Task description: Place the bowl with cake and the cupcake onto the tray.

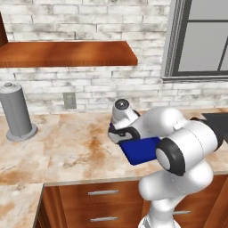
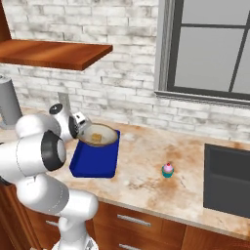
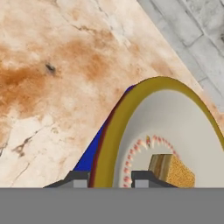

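The bowl with cake [image 2: 99, 135] is tan with a yellow cake cube [image 3: 173, 169] inside, and it sits over the far end of the dark blue tray [image 2: 95, 158]. My gripper [image 3: 111, 178] is shut on the bowl's rim, one fingertip [image 3: 78, 177] outside and one inside. In the hand view the bowl is tilted, with a strip of tray [image 3: 94, 151] under it; whether it rests on the tray I cannot tell. The arm hides the bowl in the left base view, where part of the tray [image 1: 140, 150] shows. The cupcake [image 2: 168, 169], with its teal wrapper and pink frosting, stands on the counter right of the tray.
A grey cylinder [image 1: 15, 113] stands at the counter's far left. A wooden shelf [image 1: 67, 53] hangs on the brick wall above. A dark sink [image 2: 229, 178] is set into the counter at the right, below a window. Drawers run under the counter's front edge.
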